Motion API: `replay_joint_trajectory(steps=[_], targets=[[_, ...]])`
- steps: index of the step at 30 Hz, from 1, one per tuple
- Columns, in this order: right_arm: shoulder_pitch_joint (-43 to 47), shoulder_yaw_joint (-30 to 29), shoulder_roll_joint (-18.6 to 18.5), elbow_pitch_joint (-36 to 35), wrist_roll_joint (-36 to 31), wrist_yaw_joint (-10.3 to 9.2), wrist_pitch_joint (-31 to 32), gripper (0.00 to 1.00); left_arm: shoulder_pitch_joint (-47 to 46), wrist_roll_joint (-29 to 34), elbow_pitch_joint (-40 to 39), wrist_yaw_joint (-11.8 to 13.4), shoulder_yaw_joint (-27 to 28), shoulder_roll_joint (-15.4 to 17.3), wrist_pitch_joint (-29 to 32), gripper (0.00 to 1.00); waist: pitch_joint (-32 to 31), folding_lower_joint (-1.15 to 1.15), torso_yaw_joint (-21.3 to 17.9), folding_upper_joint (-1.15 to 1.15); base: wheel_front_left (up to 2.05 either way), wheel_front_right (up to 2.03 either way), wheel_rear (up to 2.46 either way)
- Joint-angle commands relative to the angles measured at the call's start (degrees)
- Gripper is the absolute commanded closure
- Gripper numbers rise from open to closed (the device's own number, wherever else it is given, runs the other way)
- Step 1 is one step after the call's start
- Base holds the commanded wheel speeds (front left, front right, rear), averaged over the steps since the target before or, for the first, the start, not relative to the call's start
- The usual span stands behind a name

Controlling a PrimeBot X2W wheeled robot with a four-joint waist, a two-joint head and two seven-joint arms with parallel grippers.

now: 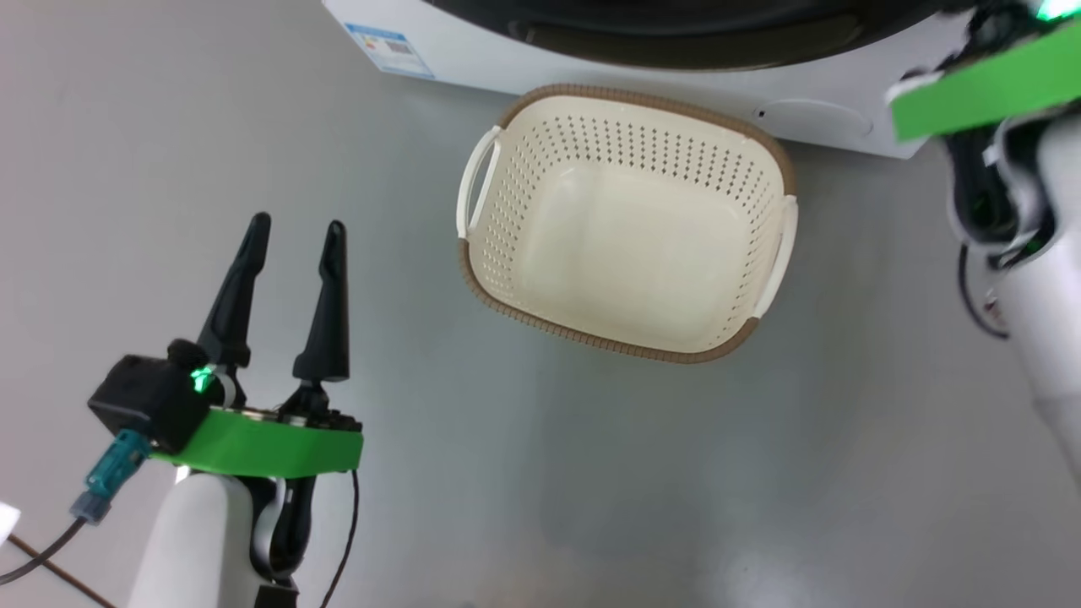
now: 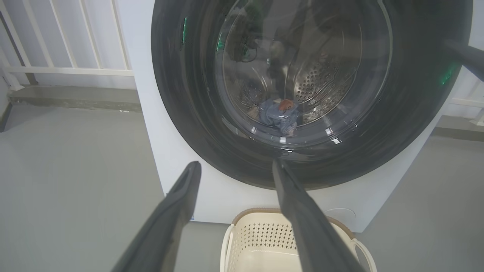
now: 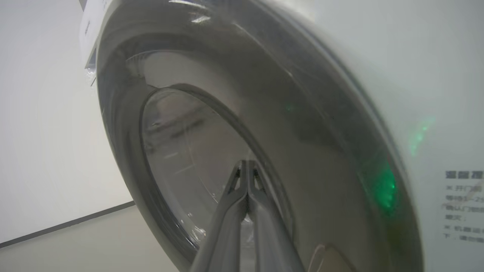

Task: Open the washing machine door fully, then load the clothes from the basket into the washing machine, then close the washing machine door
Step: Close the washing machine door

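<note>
The right fingers (image 3: 230, 226), pressed together, point straight at the washing machine door (image 3: 321, 132) just ahead. The left fingers (image 1: 236, 295) stand apart, farther back. The clothes (image 2: 280, 113) lie behind the door, and the basket (image 1: 625, 101) is empty.

Floor (image 1: 591, 473): smooth grey, slight sheen, even diffuse light, faint soft shadows. Left wrist view: white railing (image 2: 68, 70) w/ vertical bars at back left, on a low grey ledge (image 2: 75, 97). Right wrist view: plain white wall (image 3: 41, 132), dark skirting strip (image 3: 68, 223) where it meets the floor.
</note>
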Motion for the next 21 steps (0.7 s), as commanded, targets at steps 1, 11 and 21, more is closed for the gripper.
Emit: replay_joint_trajectory(steps=[1, 11, 21], targets=[[3.0, 1.9, 1.3, -1.5, 0.2, -0.01, 0.0, 1.0, 1.2, 0.4, -0.5, 0.0, 2.5, 2.4, -0.3, 0.0, -2.1, 0.0, -1.4, 0.0, 0.0, 0.0, 0.0], [10.0, 5.3, 2.0, -2.9, -0.2, -0.01, 0.0, 0.08, 3.5, 0.2, 1.3, 0.0, 3.9, 4.1, -0.3, 0.0, -7.3, 0.0, -4.7, 0.0, 0.0, 0.0, 0.0], [18.5, 4.5, 3.4, -3.5, 0.4, -0.01, 0.0, 0.0, 7.2, 0.1, 3.1, 0.0, 5.5, 6.9, -0.3, 0.0, -13.6, 0.0, -9.9, 0.0, 0.0, 0.0, 0.0]])
